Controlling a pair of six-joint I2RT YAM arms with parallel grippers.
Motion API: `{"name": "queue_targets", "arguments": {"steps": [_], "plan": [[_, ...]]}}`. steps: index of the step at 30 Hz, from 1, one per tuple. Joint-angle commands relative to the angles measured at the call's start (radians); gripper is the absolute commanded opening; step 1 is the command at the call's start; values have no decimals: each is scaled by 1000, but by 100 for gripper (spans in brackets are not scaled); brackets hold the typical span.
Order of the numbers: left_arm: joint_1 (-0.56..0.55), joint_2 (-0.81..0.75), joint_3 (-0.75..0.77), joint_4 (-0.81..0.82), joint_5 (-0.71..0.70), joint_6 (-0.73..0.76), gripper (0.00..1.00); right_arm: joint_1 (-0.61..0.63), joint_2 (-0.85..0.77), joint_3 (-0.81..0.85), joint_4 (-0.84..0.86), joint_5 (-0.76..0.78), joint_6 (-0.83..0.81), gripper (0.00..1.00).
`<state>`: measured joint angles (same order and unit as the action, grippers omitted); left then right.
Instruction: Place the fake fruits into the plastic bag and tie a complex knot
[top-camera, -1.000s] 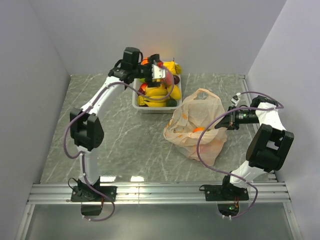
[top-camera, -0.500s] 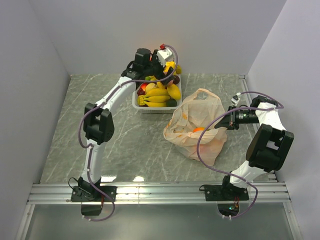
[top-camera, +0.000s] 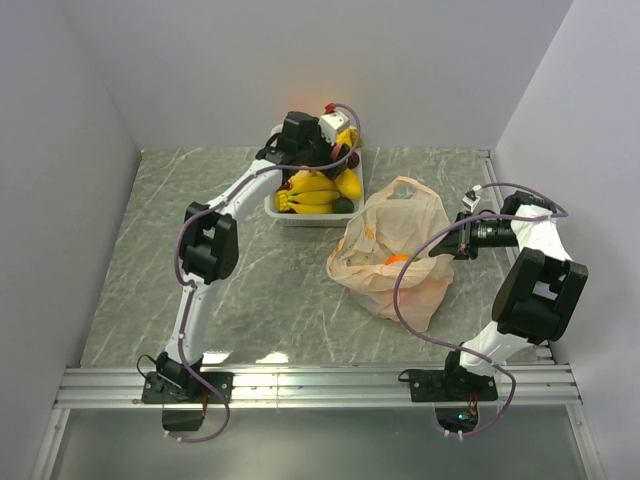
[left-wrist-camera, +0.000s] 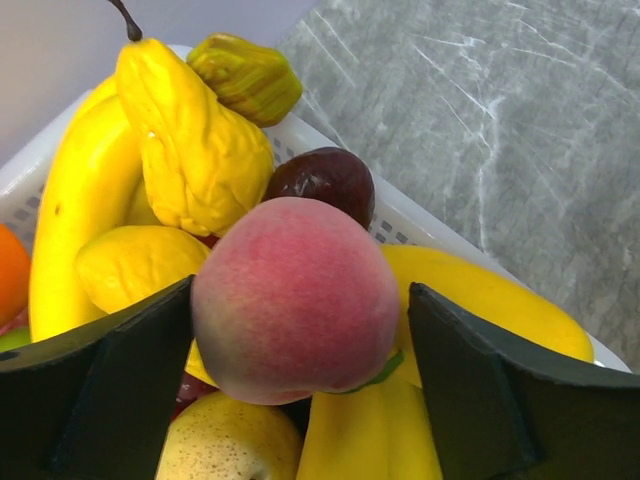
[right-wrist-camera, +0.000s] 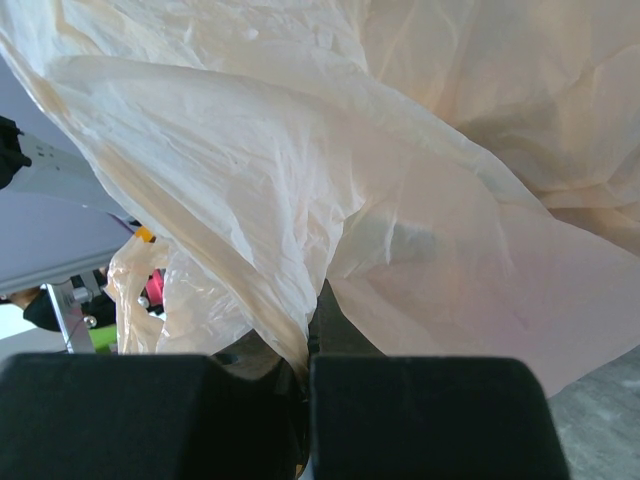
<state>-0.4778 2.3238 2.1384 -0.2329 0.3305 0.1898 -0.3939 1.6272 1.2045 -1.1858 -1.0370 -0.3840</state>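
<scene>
The fake fruits fill a white tray: yellow bananas, a dark plum, a yellow pear and a red-yellow peach. My left gripper hovers over the tray. Its open fingers stand either side of the peach, the left one touching it, the right one a small gap away. The peach-coloured plastic bag lies to the right of the tray with an orange fruit inside. My right gripper is shut on the bag's edge. No knot shows.
The tray stands against the back wall. The grey walls close in on the left and right sides. The marble table stretches in front of the tray and left of the bag. A metal rail runs along the near edge.
My left arm has swung right and reached out over the tray's fruits. The right arm and the bag have not moved.
</scene>
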Motion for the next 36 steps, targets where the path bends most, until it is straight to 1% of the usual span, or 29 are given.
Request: {"name": "queue_targets", "arguments": {"steps": [1,2,3,6,7,8,9,10,12,13,17,20,22,23,25,28,32,33,35,36], "plan": [[-4,-29,25,30,-10,-18,88,-10,-4,6,3,-14,-12,0],[-4,-38,15,35,-7,-23,85,-10,-3,7,5,-14,-12,0],[-4,-64,9,50,4,-23,78,-11,-3,7,5,-12,-13,0],[-4,-125,-9,58,42,-23,67,-10,-1,7,11,-11,-13,0],[-4,-141,-11,47,79,-27,60,-10,0,7,14,-9,-12,0],[-2,-156,-8,37,111,-27,57,-10,0,7,15,-9,-10,0],[-4,-187,-9,23,143,-30,49,-10,0,6,15,-8,-7,0],[-5,-202,-14,-5,225,-32,46,-10,-1,6,20,-8,-6,0],[-15,-251,-47,-26,292,-39,40,-10,-3,4,28,-9,-1,0],[-19,-268,-76,-43,355,-38,39,-10,0,4,29,-12,0,0],[-76,-339,-150,-80,465,-55,32,-10,-6,6,38,-21,11,0],[-139,-339,-173,-138,505,-47,30,-10,-10,7,43,-29,16,0],[-175,-325,-172,-166,492,-39,30,-10,-12,9,41,-34,17,0],[-211,-308,-170,-187,492,-38,30,-10,-12,9,40,-35,17,0],[-246,-290,-170,-187,470,-49,29,-11,-15,10,38,-35,14,0],[-329,-247,-147,-186,398,-73,34,-11,-18,10,35,-38,13,0],[-380,-164,-60,-229,303,-99,56,-11,-17,13,31,-46,14,0],[-380,-155,-45,-243,285,-113,68,-11,-18,13,25,-47,11,0],[-381,-150,-11,-258,283,-122,77,-13,-23,12,22,-46,7,0],[-380,-152,0,-275,289,-107,95,-14,-24,10,15,-46,1,0]]}}
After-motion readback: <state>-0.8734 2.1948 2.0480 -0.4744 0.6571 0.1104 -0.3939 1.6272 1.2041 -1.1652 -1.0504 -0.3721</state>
